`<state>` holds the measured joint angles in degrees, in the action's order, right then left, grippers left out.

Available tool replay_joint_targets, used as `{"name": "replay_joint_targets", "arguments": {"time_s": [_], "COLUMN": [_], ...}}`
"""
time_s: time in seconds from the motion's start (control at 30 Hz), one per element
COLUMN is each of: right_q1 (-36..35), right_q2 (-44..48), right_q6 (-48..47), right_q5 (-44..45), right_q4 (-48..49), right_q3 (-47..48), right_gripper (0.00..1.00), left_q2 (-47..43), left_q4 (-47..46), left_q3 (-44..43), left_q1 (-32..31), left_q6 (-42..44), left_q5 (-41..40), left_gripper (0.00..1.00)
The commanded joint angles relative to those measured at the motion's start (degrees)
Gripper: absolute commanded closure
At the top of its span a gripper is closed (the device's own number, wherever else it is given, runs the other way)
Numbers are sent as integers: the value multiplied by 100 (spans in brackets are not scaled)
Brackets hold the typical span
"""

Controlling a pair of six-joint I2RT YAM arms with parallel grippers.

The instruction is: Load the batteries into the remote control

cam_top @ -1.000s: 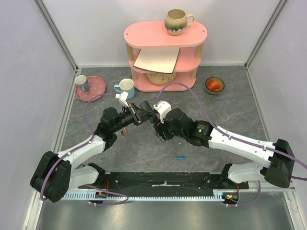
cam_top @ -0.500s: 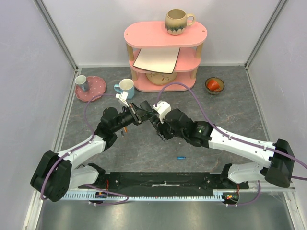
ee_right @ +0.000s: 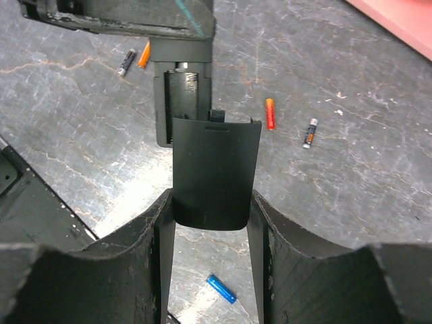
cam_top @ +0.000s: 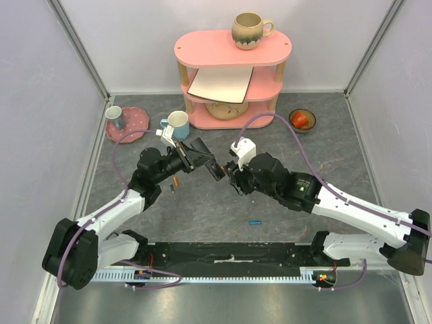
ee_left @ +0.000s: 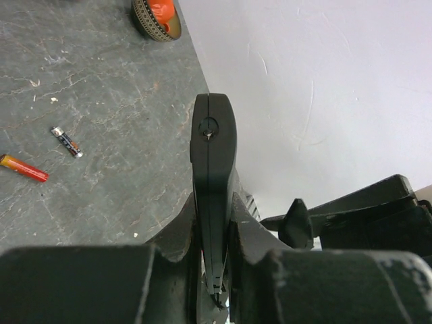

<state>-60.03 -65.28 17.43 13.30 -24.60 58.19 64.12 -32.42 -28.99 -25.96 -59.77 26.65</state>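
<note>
Clenched in the right gripper, the cover has been drawn toward 3 o'clock off the remote control grasped by the left gripper; it should be laid aside.

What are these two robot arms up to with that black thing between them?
They are getting a remote control ready for batteries. The left gripper holds the remote off the table, and the right gripper holds its battery cover, apart from the remote. The battery compartment is open and looks empty. The batteries, among them a blue one and an orange-red one, lie loose on the table, none loaded yet.
</note>
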Motion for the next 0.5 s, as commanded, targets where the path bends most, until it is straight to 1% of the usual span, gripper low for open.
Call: {"name": "replay_joint_targets", "arguments": {"time_s": [0.0,0.1,0.13,0.2,0.23,0.3,0.4,0.47], "right_q1": [35,315,717,1263,1762,2247,2521,2645], "right_q2": [191,42,-124,-318,-484,-661,-1258,-1759], "right_q6": [-29,50,85,155,164,155,94,76], "right_q5": [601,972,981,816,693,648,648,472], "right_q4": [-167,-351,-387,-397,-344,-134,-124,-107], "right_q3": [-115,-176,-194,-308,-378,-510,-318,-152], "right_gripper": [63,62,62,62,63,63,63,63], "left_q2": [-101,-215,-276,-460,-531,-794,-1102,-1243], "left_q4": [17,26,0,-18,-36,-106,-159,-72], "left_q3": [-107,7,60,218,280,517,781,956], "left_q1": [82,126,126,135,161,187,205,205], "left_q6": [290,273,264,238,229,150,79,18], "left_q5": [41,68,120,217,339,480,805,1017], "left_gripper": [98,98,98,98,98,98,98,98]}}
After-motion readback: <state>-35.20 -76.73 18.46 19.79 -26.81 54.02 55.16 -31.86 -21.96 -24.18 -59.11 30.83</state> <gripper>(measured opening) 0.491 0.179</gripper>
